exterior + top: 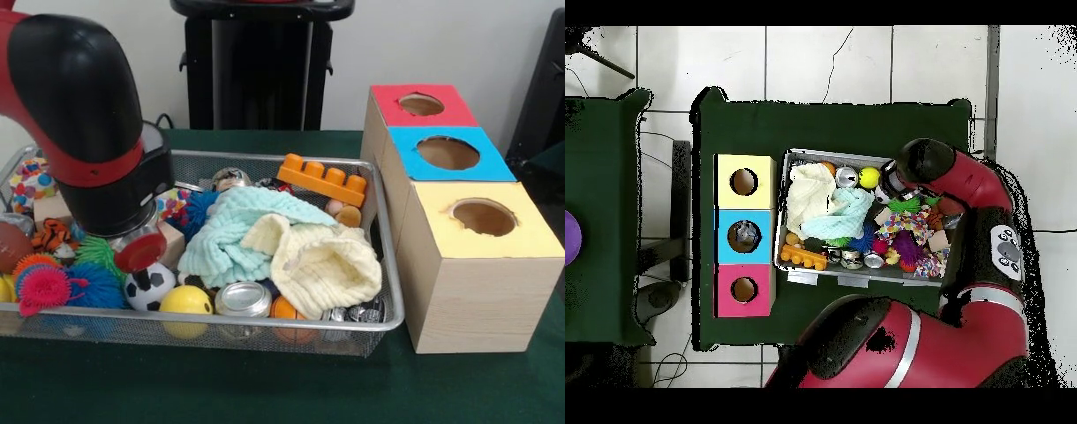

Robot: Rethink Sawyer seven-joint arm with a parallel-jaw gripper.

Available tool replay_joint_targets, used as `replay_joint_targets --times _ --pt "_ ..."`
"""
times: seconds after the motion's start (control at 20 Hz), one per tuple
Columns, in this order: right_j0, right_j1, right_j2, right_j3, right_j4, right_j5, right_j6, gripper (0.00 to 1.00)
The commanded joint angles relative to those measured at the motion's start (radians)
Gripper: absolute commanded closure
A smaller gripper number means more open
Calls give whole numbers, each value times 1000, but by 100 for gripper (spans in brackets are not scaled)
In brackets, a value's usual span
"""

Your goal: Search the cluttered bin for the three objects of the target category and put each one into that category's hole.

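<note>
Balls look like the likely quarry, though the category isn't stated: the soccer ball (148, 284) and yellow ball (186, 301) sit side by side against the front wall of the wire bin (388, 265), with an orange ball (282, 308) further along that wall, half under the cream cloth (322, 265). Being round, none of them points anywhere or has a long axis. The arm is down in the bin, its hand (139, 252) just above the soccer ball; I can't tell if it's apart or together. Risks, as I judge it: a ball could roll away against the spiky toys (62, 284) or the can (243, 299) if nudged off-centre, and the cloths could snag. The three boxes (459, 230) wait beside the bin.
</note>
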Motion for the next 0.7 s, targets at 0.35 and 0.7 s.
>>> replay_joint_targets --times 0.35,0.7 --pt "-40 89 179 128 -10 -146 -73 100" --pt "-14 4 136 199 -26 -148 -19 100"
